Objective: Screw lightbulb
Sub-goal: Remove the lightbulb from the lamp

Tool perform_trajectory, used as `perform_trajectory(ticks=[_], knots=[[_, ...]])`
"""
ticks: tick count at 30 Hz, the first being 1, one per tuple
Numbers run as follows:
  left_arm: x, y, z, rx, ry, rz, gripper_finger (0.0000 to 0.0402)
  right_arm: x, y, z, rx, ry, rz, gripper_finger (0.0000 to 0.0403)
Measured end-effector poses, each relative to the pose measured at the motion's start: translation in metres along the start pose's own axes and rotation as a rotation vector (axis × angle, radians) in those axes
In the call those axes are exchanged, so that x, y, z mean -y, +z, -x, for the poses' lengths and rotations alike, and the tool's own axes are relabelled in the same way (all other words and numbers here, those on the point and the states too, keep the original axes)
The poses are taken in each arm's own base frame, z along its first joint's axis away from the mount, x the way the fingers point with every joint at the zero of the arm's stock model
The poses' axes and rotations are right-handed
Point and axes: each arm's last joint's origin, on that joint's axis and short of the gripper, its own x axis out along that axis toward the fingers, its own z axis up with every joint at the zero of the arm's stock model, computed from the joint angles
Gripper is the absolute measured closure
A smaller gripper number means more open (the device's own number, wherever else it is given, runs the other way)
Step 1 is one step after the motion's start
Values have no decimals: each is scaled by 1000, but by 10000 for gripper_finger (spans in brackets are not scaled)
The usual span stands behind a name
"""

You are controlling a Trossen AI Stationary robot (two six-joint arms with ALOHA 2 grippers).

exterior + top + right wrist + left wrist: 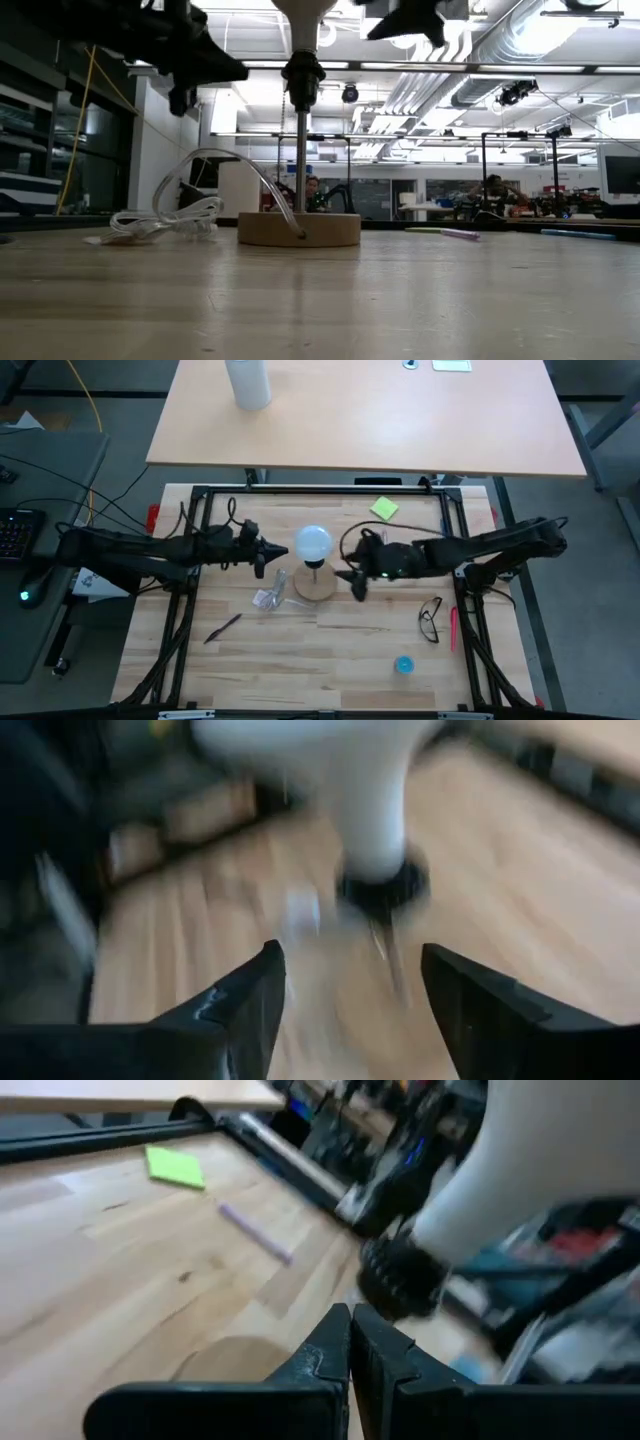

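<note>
Lightbulb (312, 543) sits upright in the black socket (303, 70) on top of a thin post (300, 150), which rises from a round wooden disc (316, 584) near the middle of the wooden table (330, 660). From table height only the pale neck of the bulb shows above the socket. A clear cable (235, 170) curves out from the disc's side and ends in a loose coil (268, 599) lying just beside the disc.

The left hand (272, 550) hangs just beside the bulb on its left side, with its two dark fingers (345, 1355) clenched together on nothing; its wrist camera shows the bulb's white neck and the socket close ahead of the fingertips. The right hand (355, 582) hovers on the other side of the disc, near the post, and its fingers (250, 1005) are spread apart, released, with the bulb's neck and socket seen between them but farther off, not touched.

Elsewhere on the table lie a green sticky note (384, 509) toward the far edge, a dark pen (224, 627) at the front left, a pair of glasses (430, 618) and a red marker (453, 628) at the right, and a small blue cap (403, 665) near the front
</note>
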Motion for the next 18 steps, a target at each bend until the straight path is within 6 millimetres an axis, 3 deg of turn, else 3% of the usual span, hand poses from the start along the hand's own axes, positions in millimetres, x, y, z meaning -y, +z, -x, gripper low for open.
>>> perform_trajectory(ticks=[3,5,12,18], knots=[[-2,-6,-6,40,-33,77,402,4,-6,-20,213,-14,-49,171],[-2,-9,-10,40,-16,82,402,7,-14,-33,262,-45,-31,171],[-4,-14,-29,88,-7,104,402,6,-19,-64,267,-84,129,171],[-8,-23,-43,84,-6,143,401,0,-7,-68,305,-80,165,171]])
